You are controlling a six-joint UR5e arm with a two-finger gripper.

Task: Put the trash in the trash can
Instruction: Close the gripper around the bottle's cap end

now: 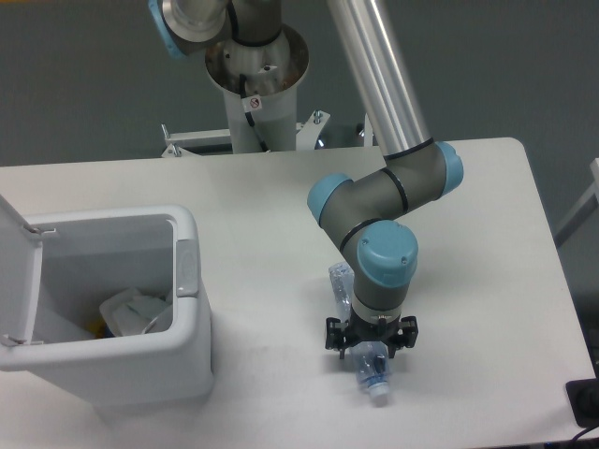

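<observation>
The clear plastic bottle (372,372) with a white cap (380,396) lies slanted near the table's front edge, its cap end pointing to the front. My gripper (372,352) points straight down over the bottle's middle. Its black fingers (339,339) stand on either side of the bottle, open and not gripping it. The crumpled white wrapper (133,312) lies inside the trash can (189,309), a large white bin at the left with its lid (19,267) swung open to the left.
The arm's base column (257,103) stands at the back of the white table (487,243). A small dark object (584,402) sits past the table's front right corner.
</observation>
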